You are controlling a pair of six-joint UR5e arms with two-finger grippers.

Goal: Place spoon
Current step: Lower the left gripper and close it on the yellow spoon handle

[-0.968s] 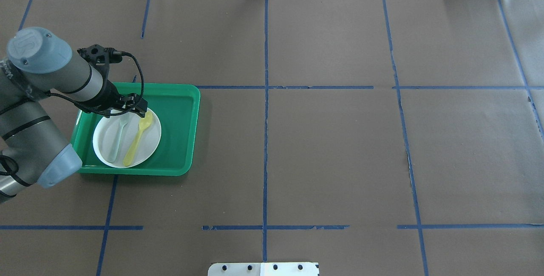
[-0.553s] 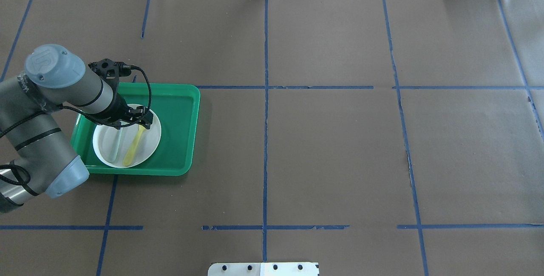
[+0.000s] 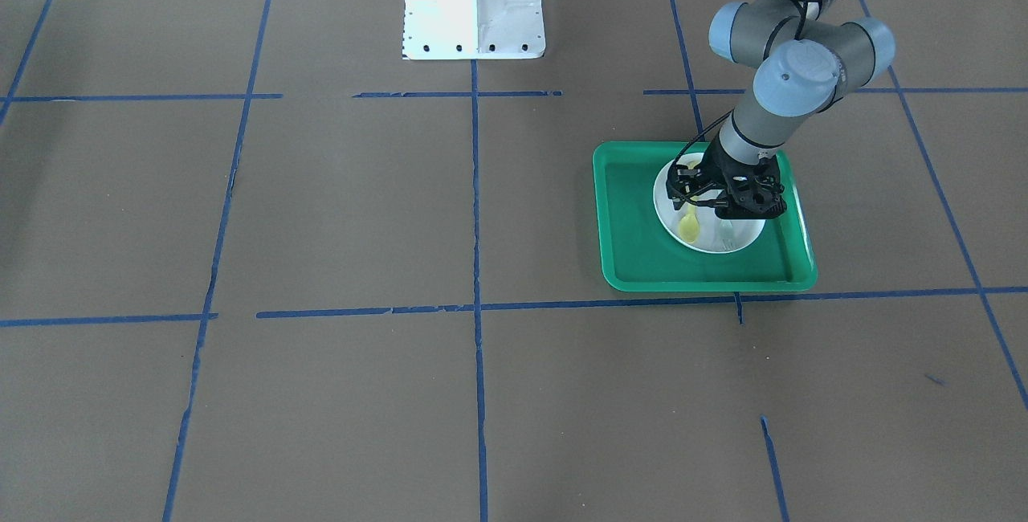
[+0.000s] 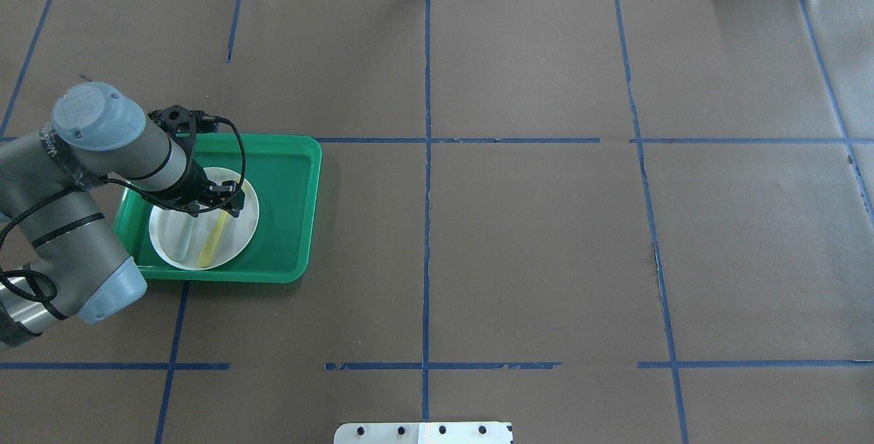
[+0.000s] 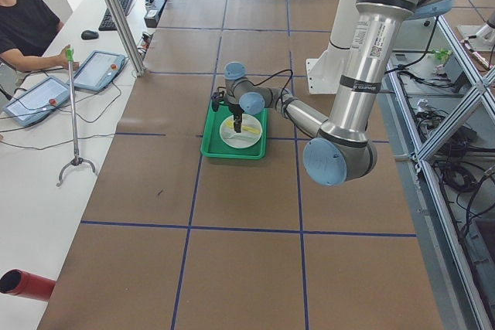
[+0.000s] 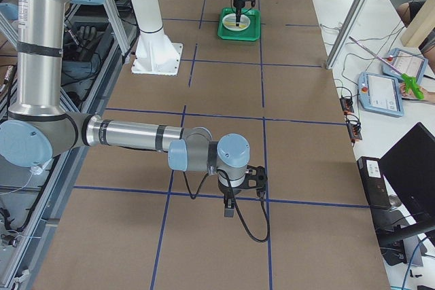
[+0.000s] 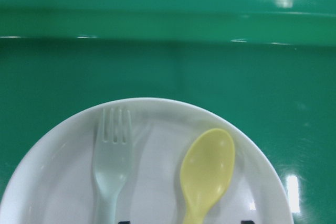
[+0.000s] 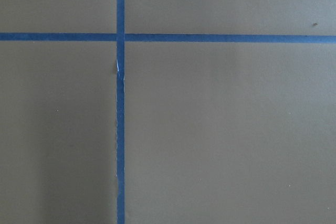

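Note:
The yellow spoon (image 7: 208,166) lies on a white plate (image 7: 157,129) in a green tray (image 7: 168,61), bowl toward the far rim. It also shows in the overhead view (image 4: 213,239) and the front view (image 3: 689,225). My left gripper (image 4: 229,201) hangs low over the spoon's neck. It is open, with one dark fingertip (image 7: 247,222) showing on each side of the handle in the left wrist view. My right gripper (image 6: 229,208) hovers over bare table far from the tray. I cannot tell if it is open or shut.
A pale grey-green fork (image 7: 112,150) lies on the plate (image 4: 164,225) parallel to the spoon, on its left in the overhead view. The tray (image 4: 287,212) has a raised rim. Brown paper with blue tape lines covers the table. An operator sits beyond the far edge.
My left arm has moved from the plate's far rim toward me and come down over the spoon, now covering its bowl in the overhead view. Spoon and fork have not moved.

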